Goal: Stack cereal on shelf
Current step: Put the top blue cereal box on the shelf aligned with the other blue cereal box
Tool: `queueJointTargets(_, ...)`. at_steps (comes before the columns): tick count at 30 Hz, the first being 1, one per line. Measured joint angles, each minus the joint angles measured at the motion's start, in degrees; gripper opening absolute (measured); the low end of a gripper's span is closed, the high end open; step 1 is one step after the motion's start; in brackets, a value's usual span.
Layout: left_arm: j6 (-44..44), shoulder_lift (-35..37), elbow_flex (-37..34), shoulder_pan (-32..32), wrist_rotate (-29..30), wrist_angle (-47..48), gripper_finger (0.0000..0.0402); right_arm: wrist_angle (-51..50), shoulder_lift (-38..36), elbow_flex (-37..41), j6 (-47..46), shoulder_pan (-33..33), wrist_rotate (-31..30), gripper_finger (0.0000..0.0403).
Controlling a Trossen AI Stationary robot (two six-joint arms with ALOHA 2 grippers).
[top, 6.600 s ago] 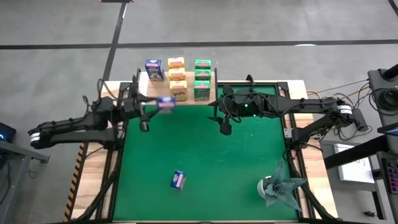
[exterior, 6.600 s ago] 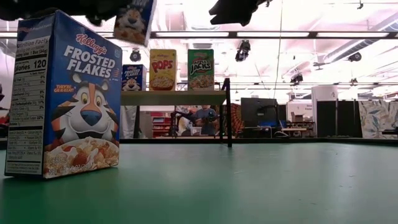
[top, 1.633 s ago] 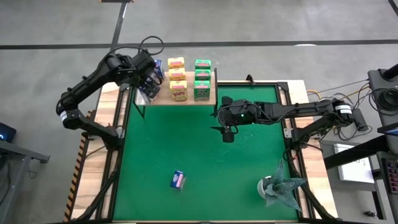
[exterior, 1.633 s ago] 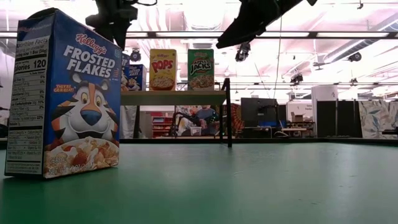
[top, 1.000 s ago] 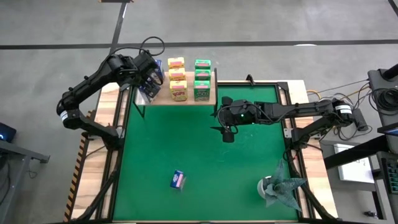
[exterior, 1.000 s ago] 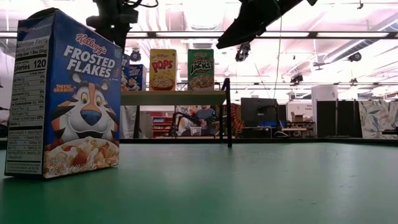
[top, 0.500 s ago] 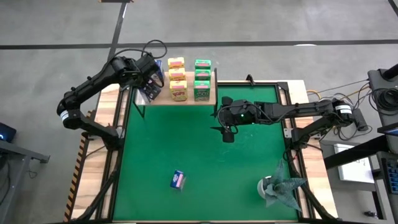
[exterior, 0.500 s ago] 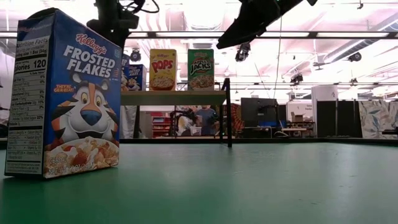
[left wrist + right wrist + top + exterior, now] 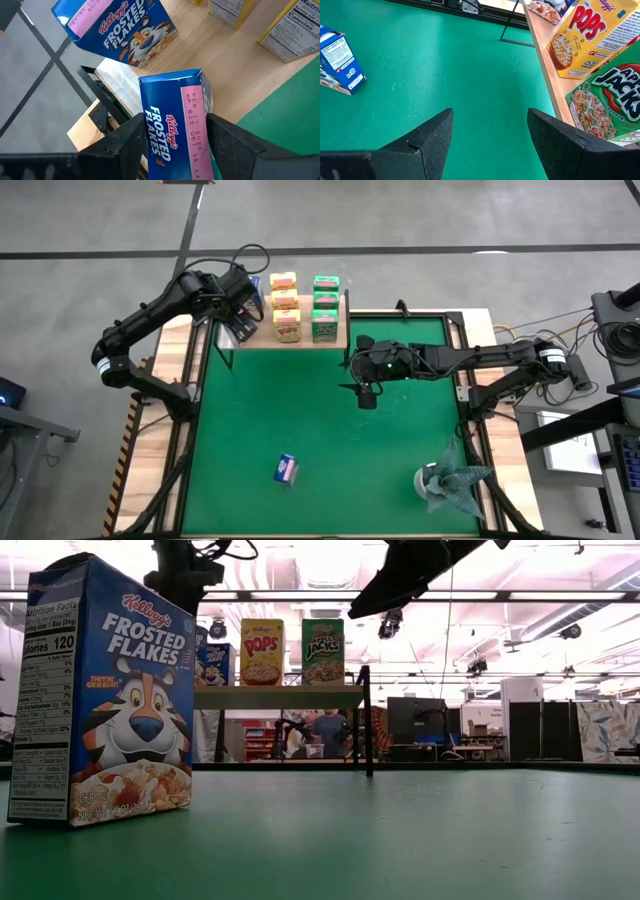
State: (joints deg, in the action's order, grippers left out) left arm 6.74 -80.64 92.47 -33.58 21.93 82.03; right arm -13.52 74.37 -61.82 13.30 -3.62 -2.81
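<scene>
Left gripper sits over the left end of the shelf, and only the left wrist view makes its grip plain: the two dark fingers flank a blue cereal box, one on each side face, with no gap visible, so it is grasping that box. From above the same box is mostly hidden under the arm. The left wrist view also shows a second blue box lying on the wooden board beyond the held one, apart from it.

Looking down from above, three yellow boxes and three green boxes stand in two rows on the shelf, and a third blue box stands alone on the green mat, toward its near edge. The low view shows that lone box large at the left, with yellow and green fronts on the shelf behind.

Right gripper hangs above the mat near the shelf's right end; its own view shows the fingers spread wide with only mat between them, holding nothing. A grey-green plant-like thing in a white pot stands at the mat's near right corner.
</scene>
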Motion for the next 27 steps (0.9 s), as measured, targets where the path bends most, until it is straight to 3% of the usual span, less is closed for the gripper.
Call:
queueJointTargets(7,-4.5,0.0,0.0,0.0,0.0,-0.2,0.0188,0.0,0.0,0.0,0.0,0.0,0.0,0.0244)
queueJointTargets(15,-18.5,0.0,0.0,0.0,-0.2,-2.1,0.0188,-0.2,0.0,0.0,-0.1,0.0,0.0,0.0244)
queueJointTargets(22,-35.4,1.1,0.0,-0.1,-7.9,-7.0,0.0188,-0.9,0.0,0.0,0.0,0.0,0.0,0.0244)
queueJointTargets(27,-45.9,2.1,0.0,-1.0,-8.0,-9.7,0.0188,-1.1,0.0,0.0,0.0,0.0,0.0,0.0244)
